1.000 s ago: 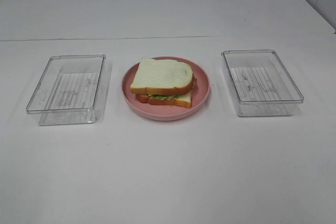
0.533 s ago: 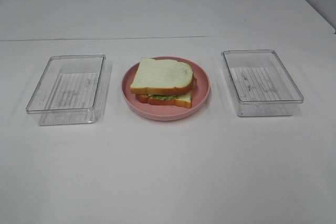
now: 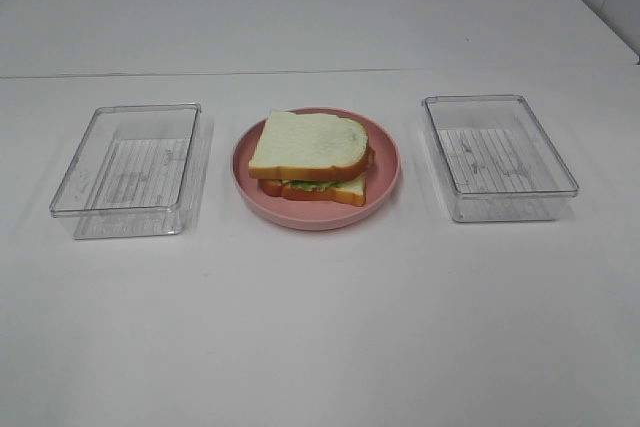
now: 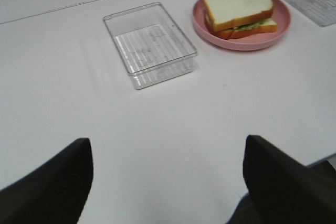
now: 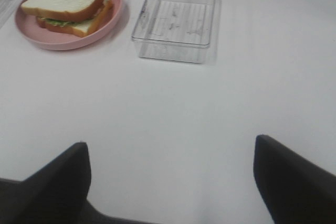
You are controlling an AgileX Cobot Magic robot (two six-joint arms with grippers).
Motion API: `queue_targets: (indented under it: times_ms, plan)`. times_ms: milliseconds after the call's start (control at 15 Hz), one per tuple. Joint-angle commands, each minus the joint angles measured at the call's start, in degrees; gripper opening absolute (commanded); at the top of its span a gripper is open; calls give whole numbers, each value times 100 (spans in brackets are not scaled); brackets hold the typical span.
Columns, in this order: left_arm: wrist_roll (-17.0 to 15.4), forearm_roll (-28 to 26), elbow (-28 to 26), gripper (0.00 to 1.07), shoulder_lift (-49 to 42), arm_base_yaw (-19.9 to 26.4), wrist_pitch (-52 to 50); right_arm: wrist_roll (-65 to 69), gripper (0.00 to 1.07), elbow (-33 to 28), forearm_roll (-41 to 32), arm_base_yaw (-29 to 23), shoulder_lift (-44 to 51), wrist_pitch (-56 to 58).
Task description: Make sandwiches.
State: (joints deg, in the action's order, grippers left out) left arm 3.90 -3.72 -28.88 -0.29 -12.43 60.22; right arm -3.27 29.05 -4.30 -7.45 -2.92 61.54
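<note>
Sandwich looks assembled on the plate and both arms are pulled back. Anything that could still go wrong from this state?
Two risks. The top bread slice sits skewed over the bottom slice, with lettuce poking out, so the sandwich could shift or shed filling if bumped. The two clear containers are hard to see against the white table; an open left gripper or right gripper reaching for the pink plate might clip their rims.

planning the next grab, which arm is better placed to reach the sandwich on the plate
Neither clearly. The sandwich sits on the pink plate midway between the two clear bins. Both the left gripper and the right gripper are open, empty and pulled back from it.
</note>
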Motion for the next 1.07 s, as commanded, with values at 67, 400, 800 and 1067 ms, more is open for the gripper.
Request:
queue_targets:
  times_ms: [67,400,800,1067]
  plan:
    - [17,-57,34,76,-138,745,-29,-57,80,-17,-11,602,40,-74]
    - [17,-57,34,76,-149,1518,-29,-52,80,-17,-23,1014,212,-74]
    - [23,-57,34,76,-149,1518,-29,-46,80,-17,-52,1003,407,-74]
    - [23,-57,34,76,-149,1513,-29,-46,80,-17,-52,1003,407,-74]
